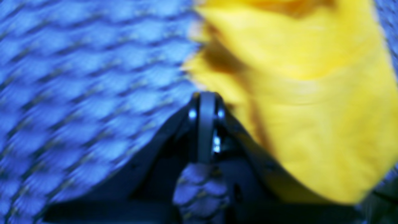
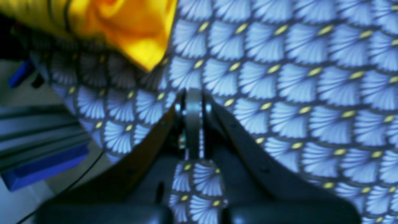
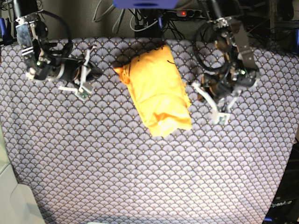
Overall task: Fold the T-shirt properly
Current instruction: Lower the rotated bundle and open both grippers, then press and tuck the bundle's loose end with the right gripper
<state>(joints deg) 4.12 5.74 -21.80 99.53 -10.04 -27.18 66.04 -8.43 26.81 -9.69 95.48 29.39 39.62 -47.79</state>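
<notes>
The yellow-orange T-shirt lies folded into a compact, slightly tilted bundle in the middle of the table, with a thin dark thread near its far end. My left gripper is just beyond its left edge. In the blurred left wrist view the left gripper is shut and empty, with the T-shirt right beside its tips. My right gripper is right of the shirt, apart from it. In the right wrist view the right gripper is shut on nothing, with a corner of the T-shirt ahead to the left.
The blue-grey fan-patterned tablecloth covers the whole table. Cables and a power strip sit behind the far edge. The right wrist view shows the table's edge and a blue-edged frame below it.
</notes>
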